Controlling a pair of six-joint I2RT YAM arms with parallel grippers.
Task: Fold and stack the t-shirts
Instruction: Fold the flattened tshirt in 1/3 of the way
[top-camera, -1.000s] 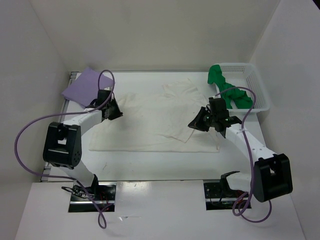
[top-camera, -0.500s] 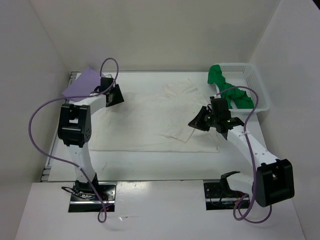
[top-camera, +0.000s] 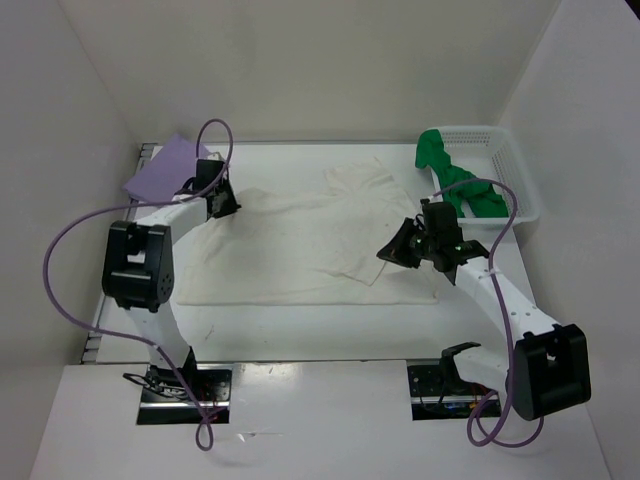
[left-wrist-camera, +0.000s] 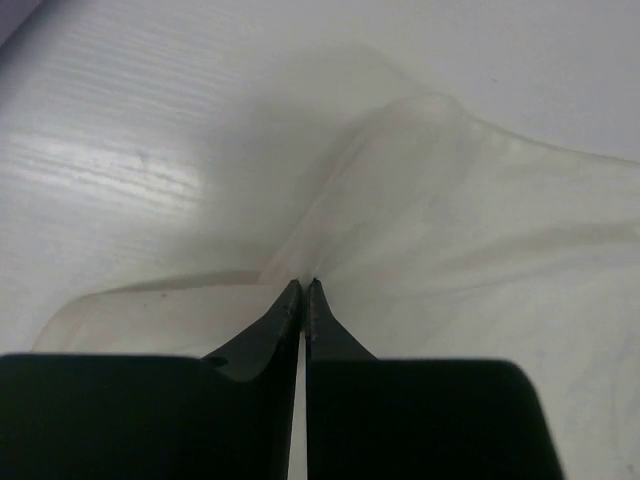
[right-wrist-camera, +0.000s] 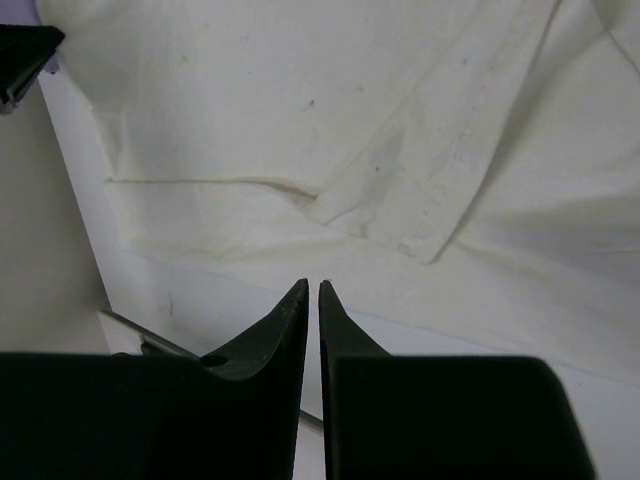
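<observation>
The white t-shirt (top-camera: 300, 245) lies spread over the middle of the table, with a folded part at its back right. My left gripper (top-camera: 226, 200) is at the shirt's back left edge. In the left wrist view its jaws (left-wrist-camera: 303, 284) are shut on a pinch of the white cloth (left-wrist-camera: 450, 200), which rises in a ridge to the tips. My right gripper (top-camera: 392, 250) is shut and empty, above the shirt's front right part; the cloth (right-wrist-camera: 300, 100) lies beyond its tips (right-wrist-camera: 312, 286). The folded lavender t-shirt (top-camera: 165, 170) lies at the back left. The green t-shirt (top-camera: 455, 180) hangs crumpled over the basket's edge.
A white mesh basket (top-camera: 512, 165) stands at the back right corner, against the wall. White walls close in the table on the left, back and right. Bare table (top-camera: 300, 325) runs along the front, between the shirt and the arm bases.
My left gripper swung from the shirt's left side towards the back, then came slightly back, staying at the shirt's back left edge. My right gripper has hardly moved.
</observation>
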